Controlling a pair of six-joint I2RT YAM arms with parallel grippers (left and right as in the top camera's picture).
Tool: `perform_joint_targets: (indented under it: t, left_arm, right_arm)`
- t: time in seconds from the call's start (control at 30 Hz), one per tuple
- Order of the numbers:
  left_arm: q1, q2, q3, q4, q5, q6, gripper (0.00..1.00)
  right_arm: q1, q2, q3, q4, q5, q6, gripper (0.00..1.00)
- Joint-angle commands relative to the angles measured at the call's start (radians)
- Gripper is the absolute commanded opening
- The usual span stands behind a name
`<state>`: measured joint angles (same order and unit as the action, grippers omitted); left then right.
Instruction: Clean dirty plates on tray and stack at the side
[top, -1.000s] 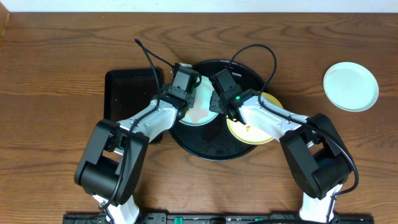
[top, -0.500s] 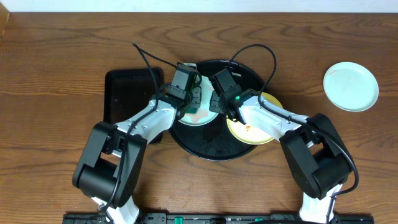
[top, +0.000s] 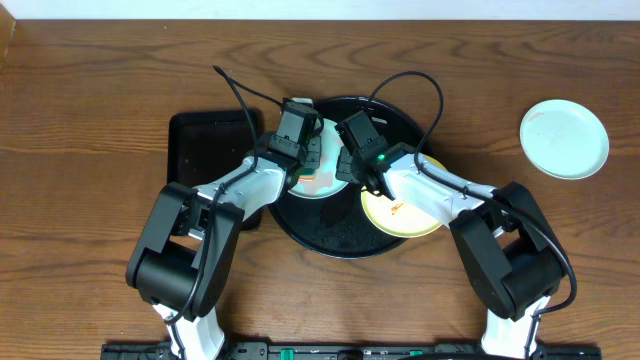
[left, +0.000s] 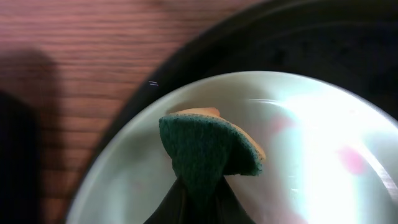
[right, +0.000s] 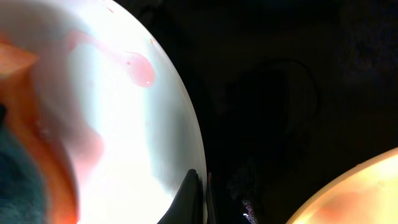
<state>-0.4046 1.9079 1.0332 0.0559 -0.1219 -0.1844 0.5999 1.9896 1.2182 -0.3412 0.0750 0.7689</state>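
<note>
ROBOT SCRUBS ON: The left gripper (left: 194, 202), clamped on a green sponge (left: 205, 152), has edged away from the robot's base across the light blue plate (left: 311, 124) over the past second. A faint pink smear (right: 140, 67) remains, so the wiping looks unfinished. The right gripper (right: 198, 198), jaws together, sits at that plate's rim; whether it pinches the rim is unclear. The plate lies under the sponge, on the left of the round black tray (top: 335, 235). The stained yellow plate (top: 405, 212) has slid slightly inward beside it. A clean-looking plate (top: 564, 138) waits well apart at right.
</note>
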Motion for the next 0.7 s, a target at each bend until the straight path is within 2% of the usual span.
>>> perform_joint_targets:
  t: [0.0,0.33,0.67]
  left_arm:
    - [0.022,0.019,0.013,-0.014,-0.163,0.101,0.07]
    - [0.022,-0.091,0.013,-0.04,-0.19,0.124,0.07]
    - [0.025,-0.376,0.013,-0.052,-0.187,0.124,0.07]
  right_arm:
    - [0.013,0.026,-0.005,-0.023,-0.012,-0.027,0.01]
    - [0.013,0.026,-0.005,-0.03,-0.013,-0.026,0.01]
    - [0.013,0.025,-0.005,-0.037,-0.014,-0.026,0.01]
